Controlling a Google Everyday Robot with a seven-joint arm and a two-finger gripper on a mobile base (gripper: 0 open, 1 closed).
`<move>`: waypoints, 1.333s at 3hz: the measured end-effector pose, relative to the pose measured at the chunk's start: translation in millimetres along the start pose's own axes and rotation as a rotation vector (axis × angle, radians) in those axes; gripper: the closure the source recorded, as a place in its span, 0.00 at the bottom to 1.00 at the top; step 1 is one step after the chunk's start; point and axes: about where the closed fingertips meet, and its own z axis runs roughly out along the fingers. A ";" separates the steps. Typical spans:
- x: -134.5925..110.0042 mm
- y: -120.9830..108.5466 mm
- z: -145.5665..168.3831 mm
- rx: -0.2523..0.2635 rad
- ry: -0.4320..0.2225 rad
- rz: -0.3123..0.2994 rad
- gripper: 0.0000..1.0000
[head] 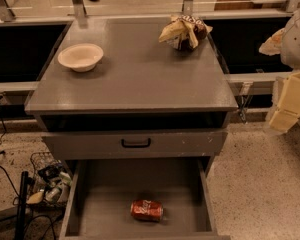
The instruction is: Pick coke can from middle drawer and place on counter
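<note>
The coke can (pixel 146 210), red with white lettering, lies on its side on the floor of the open middle drawer (pixel 110 204), a little right of centre and near the front. The counter (pixel 135 74) is the grey cabinet top above it. My gripper (pixel 289 104), pale yellow under a white arm, hangs at the right edge of the view. It is beside the counter's right side, well above and to the right of the can, and holds nothing that I can see.
A white bowl (pixel 80 57) sits on the counter's back left and a tan and brown snack bag (pixel 185 31) on its back right. A grey drawer front with a black handle (pixel 135 143) is above the open drawer. A wire basket (pixel 49 181) and cables lie on the floor at left.
</note>
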 end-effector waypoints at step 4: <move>5.3 7.9 30.6 -0.111 -0.023 0.004 0.00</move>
